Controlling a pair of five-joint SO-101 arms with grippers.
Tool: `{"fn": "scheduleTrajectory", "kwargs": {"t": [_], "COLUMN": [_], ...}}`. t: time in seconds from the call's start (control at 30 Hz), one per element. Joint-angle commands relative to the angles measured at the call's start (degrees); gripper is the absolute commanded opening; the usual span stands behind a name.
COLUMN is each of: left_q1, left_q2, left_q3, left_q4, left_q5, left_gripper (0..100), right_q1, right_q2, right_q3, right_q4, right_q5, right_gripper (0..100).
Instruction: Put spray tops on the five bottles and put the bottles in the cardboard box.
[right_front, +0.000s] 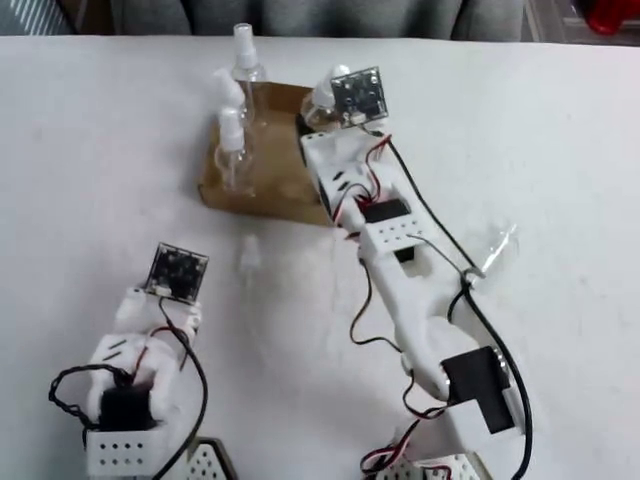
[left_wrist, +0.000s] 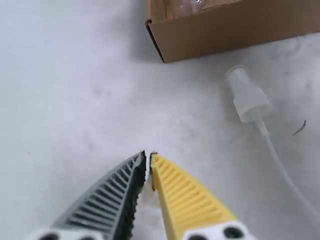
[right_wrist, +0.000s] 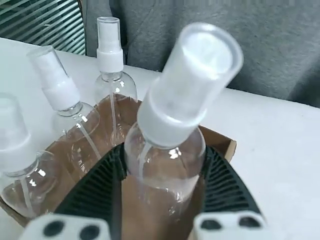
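1. Bottle (right_wrist: 160, 175), spray top already fitted, is clamped at its body by the right gripper (right_wrist: 164, 152). The black fingers are closed only to the bottle's width.
2. Position: over the right side of the cardboard box (right_front: 225, 190), which stands toward the far edge of the desk (right_front: 100, 150).
3. Axis: the held bottle's long axis is tilted, base down toward the box. Whether the base touches the floor cannot be told. The coming move probably calls for righting it, lowering it and releasing it.
4. 3 capped bottles (right_wrist: 116, 87) stand in the box's left part, apart from the held one.
5. Left gripper (left_wrist: 148, 157): fingers almost shut, holding nothing. A loose spray top (left_wrist: 245, 97) lies on the desk ahead of it, near the box's near edge. The left arm is the nearer one to it.
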Motion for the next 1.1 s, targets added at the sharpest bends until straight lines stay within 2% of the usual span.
{"fn": "scheduleTrajectory", "kwargs": {"t": [0.0, 0.23, 0.3, 0.67, 0.83, 0.93, 1.07], "left_q1": [-0.7, -0.7, -0.7, -0.7, -0.7, -0.9, -4.8], "left_q2": [-0.6, -0.6, -0.6, -0.6, -0.6, -0.6, -0.5], "left_q3": [-0.2, -0.2, -0.2, -0.2, -0.2, -0.2, -0.2], "left_q4": [-0.2, -0.2, -0.2, -0.2, -0.2, -1.4, -4.8], "left_q5": [-0.5, -0.6, -0.6, -0.6, -0.6, -0.6, -0.1], "left_gripper": [2, 2, 2, 2, 2, 2, 2], "right_q1": [1.6, 1.5, 2.0, 3.8, 3.9, 4.5, 6.6], "right_q2": [-0.8, -10.9, -14.3, -10.6, -8.9, -8.9, -9.0], "right_q3": [-2.4, 0.0, -0.1, -4.3, -6.1, -6.0, -5.6], "right_q4": [0.4, 15.2, 17.9, 15.2, 12.0, 12.0, 12.7], "right_q5": [0.9, 1.8, 4.1, 5.6, -1.8, -2.4, -4.3], "right_gripper": [1.5, 1.5, 1.5, 1.5, 1.5, 1.5, 1.5]}}
